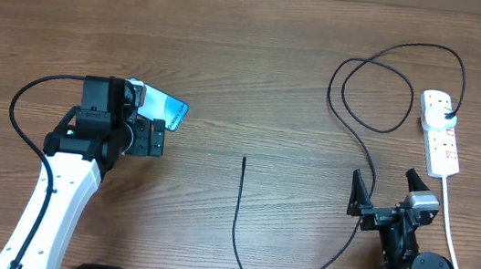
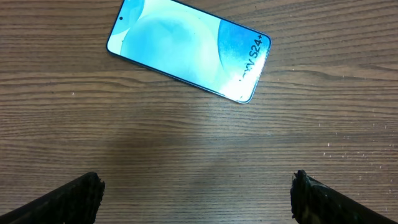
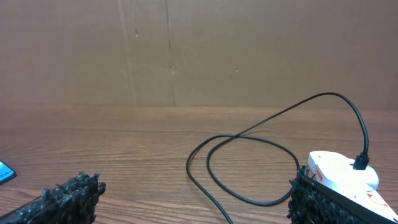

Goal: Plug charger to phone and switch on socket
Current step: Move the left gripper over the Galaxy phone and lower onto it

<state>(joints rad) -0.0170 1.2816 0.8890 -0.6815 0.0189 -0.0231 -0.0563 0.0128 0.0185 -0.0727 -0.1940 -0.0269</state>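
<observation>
Ahead of spread left pincer, phone, apart

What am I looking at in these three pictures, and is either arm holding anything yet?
Two robot arms work at a wooden table. One picture looks down from above; the other two come from wrist cameras, each showing its own dark fingertips. On the table lie a slim smartphone with a light-blue screen near the left hand, a long thin black cable, and a white power strip by the right hand. The cable's plug sits in the strip; its free tip lies loose. Both hands are open and empty.
</observation>
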